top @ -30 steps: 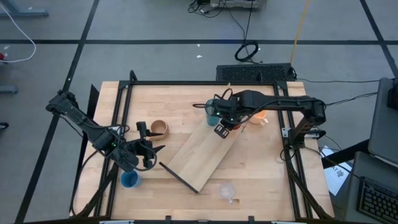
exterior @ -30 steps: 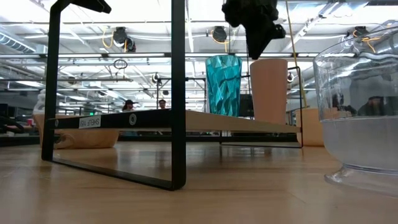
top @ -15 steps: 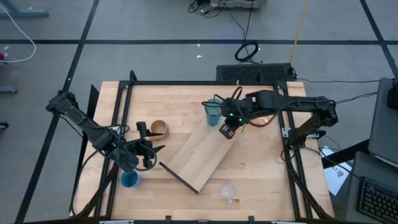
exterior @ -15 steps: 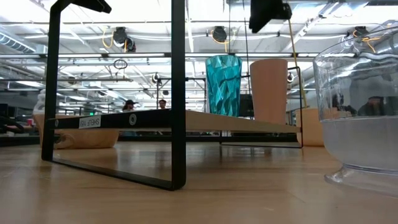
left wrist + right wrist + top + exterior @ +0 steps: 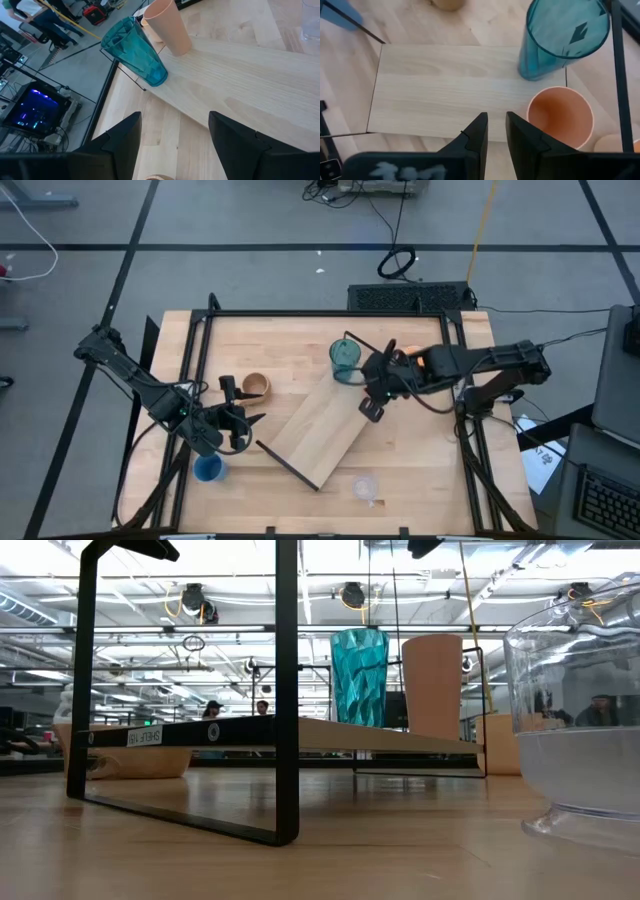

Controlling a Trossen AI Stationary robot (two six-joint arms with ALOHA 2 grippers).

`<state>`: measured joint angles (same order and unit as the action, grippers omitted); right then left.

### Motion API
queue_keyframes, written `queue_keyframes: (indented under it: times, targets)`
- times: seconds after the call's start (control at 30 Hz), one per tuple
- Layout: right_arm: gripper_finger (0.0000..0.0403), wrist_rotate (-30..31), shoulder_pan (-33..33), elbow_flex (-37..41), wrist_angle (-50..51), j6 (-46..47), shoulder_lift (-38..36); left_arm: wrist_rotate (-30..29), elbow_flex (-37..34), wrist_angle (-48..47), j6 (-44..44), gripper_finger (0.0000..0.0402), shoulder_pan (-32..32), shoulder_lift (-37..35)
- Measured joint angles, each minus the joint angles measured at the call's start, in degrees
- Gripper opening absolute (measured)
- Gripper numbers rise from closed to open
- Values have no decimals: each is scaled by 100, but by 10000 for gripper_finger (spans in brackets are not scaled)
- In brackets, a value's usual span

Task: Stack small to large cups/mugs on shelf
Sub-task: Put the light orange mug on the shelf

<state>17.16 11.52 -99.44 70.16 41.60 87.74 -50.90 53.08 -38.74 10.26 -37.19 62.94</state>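
On a wooden table (image 5: 290, 340) in a lab, the shelf (image 5: 322, 423) lies diagonally, carrying the teal tumbler (image 5: 345, 358) and, just beside it, an orange cup (image 5: 560, 116) at its far end. The right gripper (image 5: 372, 409) hovers above the shelf near those cups, fingers nearly together and empty. The left gripper (image 5: 243, 427), fingers apart, waits off the shelf's near end between the tan mug (image 5: 256, 386) and the blue cup (image 5: 208, 469); what looks like a clear cup (image 5: 366, 487) stands beyond that end.

tumbler (image 5: 345, 358) and cup (image 5: 560, 117) side by side on shelf (image 5: 320, 423)
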Motion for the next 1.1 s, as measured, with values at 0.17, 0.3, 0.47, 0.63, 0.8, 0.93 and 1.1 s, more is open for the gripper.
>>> queue_keyframes:
  times: [0.17,0.3,0.47,0.63,0.8,0.93,1.1]
  targets:
    - [61,518,465,0,19,352,0,-1,0,0,0,234,0,0]
    - [61,1166,968,0,116,716,0,-2,0,0,0,234,0,0]
    - [61,1662,1525,188,273,1387,-5,0,0,0,7,234,0,2]
    - [61,1734,1900,415,832,2250,-5,-2,0,0,27,234,1,2]
    - [61,1731,2160,619,1495,3061,5,0,0,0,39,234,2,0]
    - [61,1721,2293,744,1992,3681,0,-1,0,0,42,234,2,1]
    - [61,1558,2310,1129,1954,4180,-25,-2,0,-2,45,234,2,0]
